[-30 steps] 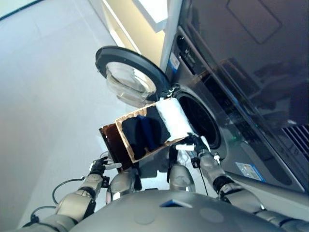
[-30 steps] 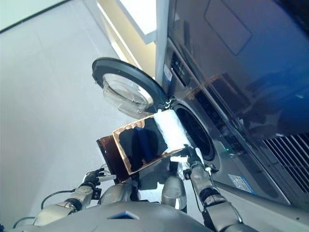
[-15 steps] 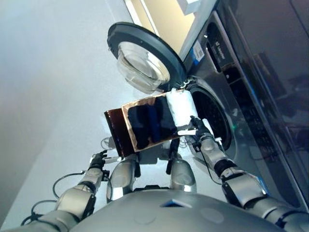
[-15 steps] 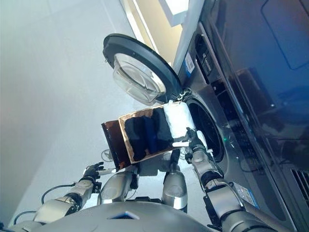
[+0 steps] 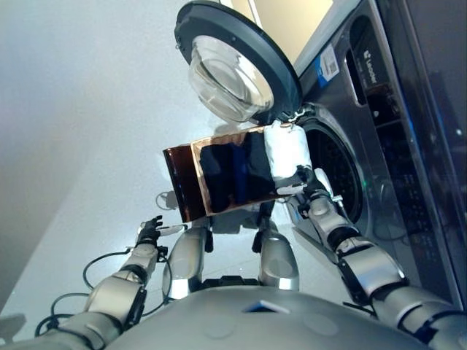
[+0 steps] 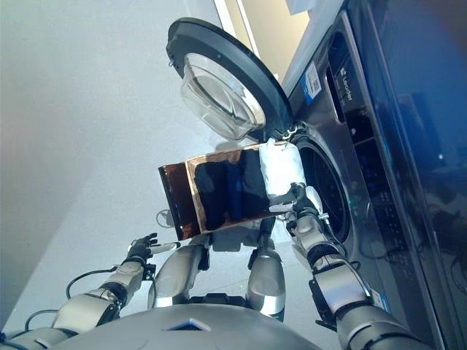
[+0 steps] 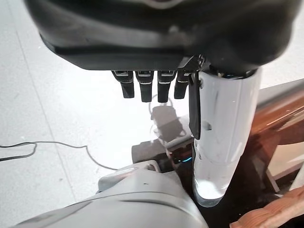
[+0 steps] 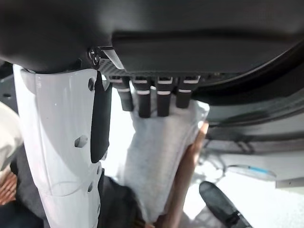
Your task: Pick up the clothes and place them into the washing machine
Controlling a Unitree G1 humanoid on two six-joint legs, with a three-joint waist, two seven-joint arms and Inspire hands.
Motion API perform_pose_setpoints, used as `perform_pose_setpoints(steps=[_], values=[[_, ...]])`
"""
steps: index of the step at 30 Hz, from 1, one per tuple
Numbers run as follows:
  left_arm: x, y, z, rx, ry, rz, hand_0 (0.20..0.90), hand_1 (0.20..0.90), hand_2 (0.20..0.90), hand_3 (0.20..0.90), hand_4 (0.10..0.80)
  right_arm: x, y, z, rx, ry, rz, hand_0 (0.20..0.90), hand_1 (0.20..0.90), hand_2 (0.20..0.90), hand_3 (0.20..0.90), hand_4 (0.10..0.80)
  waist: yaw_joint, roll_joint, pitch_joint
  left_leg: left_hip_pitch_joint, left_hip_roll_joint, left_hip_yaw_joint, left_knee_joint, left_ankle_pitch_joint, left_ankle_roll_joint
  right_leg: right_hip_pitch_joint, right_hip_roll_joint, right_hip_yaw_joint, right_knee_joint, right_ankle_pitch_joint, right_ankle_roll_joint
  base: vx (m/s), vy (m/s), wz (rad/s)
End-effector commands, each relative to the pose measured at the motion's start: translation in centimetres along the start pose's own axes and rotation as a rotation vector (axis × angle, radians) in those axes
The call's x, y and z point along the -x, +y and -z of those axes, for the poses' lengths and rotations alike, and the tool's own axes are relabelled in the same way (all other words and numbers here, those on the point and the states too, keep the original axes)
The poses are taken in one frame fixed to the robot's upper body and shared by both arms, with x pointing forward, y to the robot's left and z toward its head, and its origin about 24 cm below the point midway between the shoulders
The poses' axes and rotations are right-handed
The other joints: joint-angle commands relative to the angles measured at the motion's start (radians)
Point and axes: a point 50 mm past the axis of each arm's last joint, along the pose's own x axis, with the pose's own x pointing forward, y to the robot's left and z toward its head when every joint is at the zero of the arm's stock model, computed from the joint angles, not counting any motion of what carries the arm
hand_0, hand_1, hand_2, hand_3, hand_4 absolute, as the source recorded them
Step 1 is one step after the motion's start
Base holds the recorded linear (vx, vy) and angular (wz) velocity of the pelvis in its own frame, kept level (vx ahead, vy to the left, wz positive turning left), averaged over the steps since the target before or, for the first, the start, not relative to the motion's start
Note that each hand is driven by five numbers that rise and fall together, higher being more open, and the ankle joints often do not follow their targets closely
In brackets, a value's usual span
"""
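Right hand (image 5: 312, 187), fingers straight, at basket (image 5: 219, 211) rim mid-frame, seemingly touching white cloth (image 5: 286, 149) | dark clothes (image 5: 235, 173) in basket beside open washing machine (image 5: 379, 146), door (image 5: 235, 62) upper centre | left hand (image 5: 149, 232) lower left, fingers relaxed, empty.

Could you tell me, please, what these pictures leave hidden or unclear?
- Drum of the washing machine: dark in both eye views, so any contents cannot be seen.
- Dark clothes in the basket: they merge together; the number of items is unclear.
- Right hand at the white cloth: the right wrist view shows its fingers only as stubs, so a grasp cannot be confirmed.
- Left hand: small, idle beside the basket.
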Motion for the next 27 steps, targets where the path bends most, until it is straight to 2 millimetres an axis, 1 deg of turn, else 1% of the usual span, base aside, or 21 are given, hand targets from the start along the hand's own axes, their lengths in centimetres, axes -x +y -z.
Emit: perform_pose_setpoints(steps=[1,4,7,13,20,27], values=[[0.1,0.8,0.8,-0.006,0.022,-0.047,0.900,0.900,0.900,0.900,0.800,-1.0,-2.6,-3.2,-0.027,-0.076,0.106,0.900,0.900,0.900,0.900,0.800,0.029,0.002,-0.007,-0.077,0.013,0.007,0.100,-0.020,-0.068,-0.055,-0.029,0.064,0.146,-0.066,-0.001,-0.044,-0.005,0.08],[0.0,0.8,0.7,-0.001,0.019,-0.050,0.900,0.900,0.900,0.900,0.800,-1.1,-2.8,-3.4,-0.045,-0.074,0.122,0.900,0.900,0.900,0.900,0.800,0.028,0.005,0.000,-0.088,0.014,0.006,0.116,-0.026,-0.067,-0.067,-0.024,0.069,0.160,-0.073,-0.006,-0.028,-0.002,0.01],[0.1,1.0,0.9,0.011,0.027,-0.063,0.900,0.900,0.900,0.900,0.800,-1.0,-2.5,-3.8,-0.099,-0.081,0.137,0.900,0.900,0.900,0.900,0.800,0.025,0.002,0.007,-0.100,0.019,0.010,0.133,-0.031,-0.067,-0.079,-0.018,0.072,0.173,-0.080,-0.010,0.000,0.000,0.00],[0.2,1.2,1.5,0.018,0.046,-0.092,0.900,0.900,0.900,0.900,0.800,-0.5,-1.2,-3.8,-0.144,-0.095,0.152,0.900,0.900,0.900,0.900,0.800,0.015,-0.007,0.003,-0.100,0.026,0.013,0.135,-0.035,-0.066,-0.086,-0.011,0.077,0.176,-0.080,-0.009,-0.006,-0.002,-0.04],[0.2,0.7,0.8,0.043,0.015,-0.121,0.900,0.900,0.900,0.900,0.800,-0.2,-1.2,-4.6,-0.176,-0.123,0.237,0.900,0.900,0.900,0.900,0.800,0.003,-0.002,0.007,-0.126,0.034,0.020,0.155,-0.038,-0.067,-0.119,-0.008,0.079,0.193,-0.081,-0.011,-0.034,0.006,-0.06],[0.2,0.8,0.6,0.057,0.008,-0.159,0.900,0.900,0.900,0.900,0.800,0.0,-1.6,-5.7,-0.216,-0.159,0.309,0.900,0.900,0.900,0.900,0.800,-0.001,0.004,0.017,-0.175,0.045,0.017,0.210,-0.050,-0.071,-0.168,-0.005,0.079,0.246,-0.098,-0.018,-0.042,-0.002,0.00]])
